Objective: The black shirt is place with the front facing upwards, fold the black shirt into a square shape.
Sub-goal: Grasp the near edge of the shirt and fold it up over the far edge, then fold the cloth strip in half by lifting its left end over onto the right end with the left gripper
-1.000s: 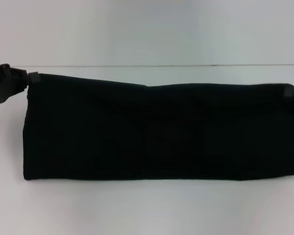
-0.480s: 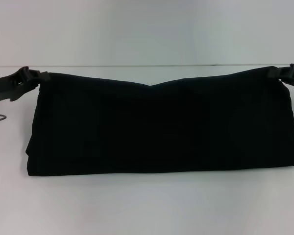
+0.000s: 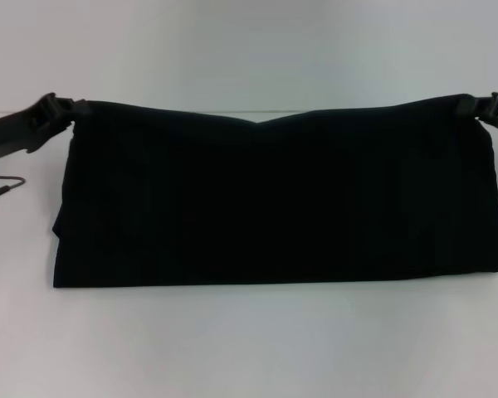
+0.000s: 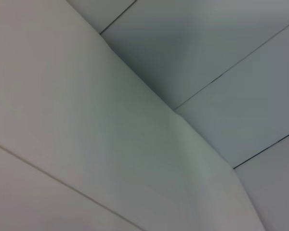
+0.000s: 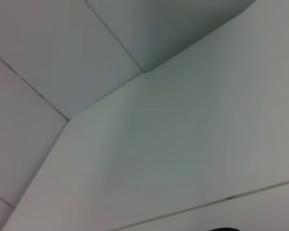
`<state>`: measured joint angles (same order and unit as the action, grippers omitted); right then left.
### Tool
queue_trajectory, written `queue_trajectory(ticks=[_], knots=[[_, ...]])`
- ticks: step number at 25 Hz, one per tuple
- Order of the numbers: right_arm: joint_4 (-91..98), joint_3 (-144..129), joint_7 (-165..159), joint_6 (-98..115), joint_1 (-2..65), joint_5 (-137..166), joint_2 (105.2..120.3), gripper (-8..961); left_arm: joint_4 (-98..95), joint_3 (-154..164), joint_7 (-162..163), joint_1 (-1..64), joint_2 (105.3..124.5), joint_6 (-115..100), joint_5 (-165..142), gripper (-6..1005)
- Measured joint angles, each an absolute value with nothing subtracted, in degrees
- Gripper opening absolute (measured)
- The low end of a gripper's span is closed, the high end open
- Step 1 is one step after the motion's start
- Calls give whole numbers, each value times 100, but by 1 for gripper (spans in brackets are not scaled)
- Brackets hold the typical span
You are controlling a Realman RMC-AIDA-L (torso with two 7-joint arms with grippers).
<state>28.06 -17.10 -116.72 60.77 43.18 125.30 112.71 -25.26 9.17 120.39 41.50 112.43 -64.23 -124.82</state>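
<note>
Two tools, left tool (image 3: 65, 110) and right tool (image 3: 473, 106), grip one black shirt (image 3: 274, 199).

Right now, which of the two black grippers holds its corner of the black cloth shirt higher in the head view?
The right gripper: it pinches the black cloth shirt's top corner slightly higher than the left gripper, at the opposite corner.

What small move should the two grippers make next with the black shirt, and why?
Probably carry the held edge forward and lower it. The left gripper and right gripper each pinch a top corner of the black shirt, which hangs as a wide band sagging in the middle, not yet square.
</note>
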Motion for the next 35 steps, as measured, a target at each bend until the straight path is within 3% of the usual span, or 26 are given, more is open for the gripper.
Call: queue_trajectory(ticks=[14,19,24,27,32,35], knots=[[2508,-2277,-10283,3820,4653,12310,11989,120,-2477,913,11038,4378,11993,-4850,-11935,67],[2244,-2285,-9705,3685,4647,11798,11955,126,-2346,913,10605,4349,12035,-4598,-11444,192],[2284,-2222,-9652,3662,4472,11542,11931,354,-2283,914,10546,4289,11977,-4393,-11383,401],[2295,-2223,-9617,3768,4268,11078,11887,610,-2271,912,10589,4159,11878,-4526,-11380,522],[2366,-2234,-9609,4522,3865,10668,11747,746,-2196,853,10809,3780,11541,-5703,-11355,610],[2380,-2277,-9279,5443,3643,10671,11614,745,-2187,853,10843,3538,11442,-6527,-11272,646]])
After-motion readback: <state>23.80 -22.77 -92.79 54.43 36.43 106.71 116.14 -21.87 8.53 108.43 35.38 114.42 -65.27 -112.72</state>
